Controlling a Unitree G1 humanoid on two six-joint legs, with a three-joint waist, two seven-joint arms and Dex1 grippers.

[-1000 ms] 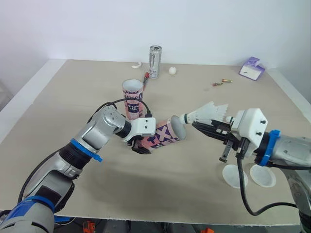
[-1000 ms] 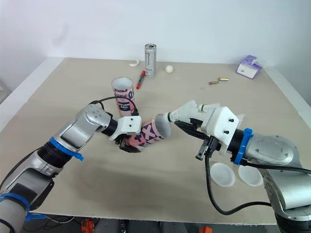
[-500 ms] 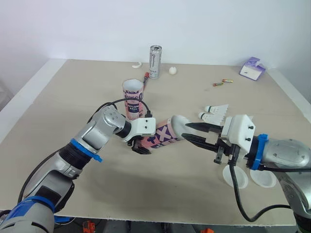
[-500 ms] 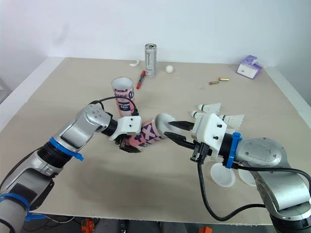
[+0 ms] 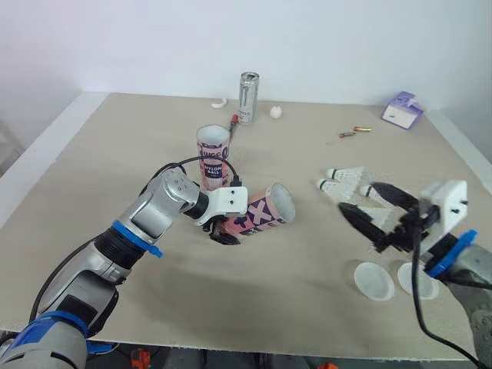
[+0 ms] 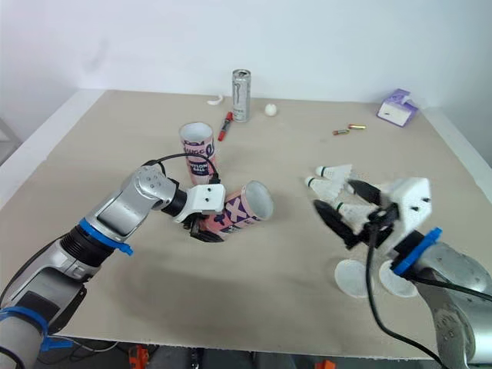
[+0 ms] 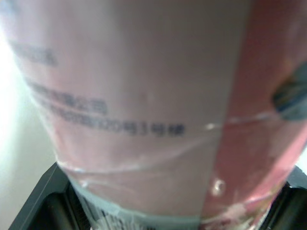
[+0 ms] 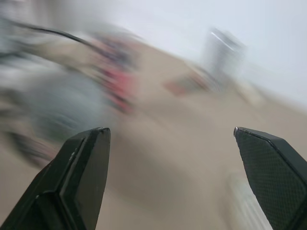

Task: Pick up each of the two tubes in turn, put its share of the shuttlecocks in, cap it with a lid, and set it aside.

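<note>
While my left gripper (image 5: 227, 224) is clamping the pink tube (image 5: 257, 214), holding it tilted with its open mouth turned toward my right side, the second tube (image 5: 212, 157) is standing upright and uncapped just behind it on the table (image 5: 92, 177). Judging from this layout, I am working through the filling step for the first tube; what it is already containing I cannot tell, since its interior is not showing clearly. Further right, several shuttlecocks (image 5: 342, 178) are lying side by side on the table, and my right gripper (image 8: 169, 129) is hovering just beside them, its fingers spread wide and carrying nothing. Two lids (image 5: 374, 280) are lying flat near the table's front edge, close to that gripper. Next, I am expecting to close on one shuttlecock and carry it cork-first into the tilted mouth, a move that is calling for careful alignment with the rim.
</note>
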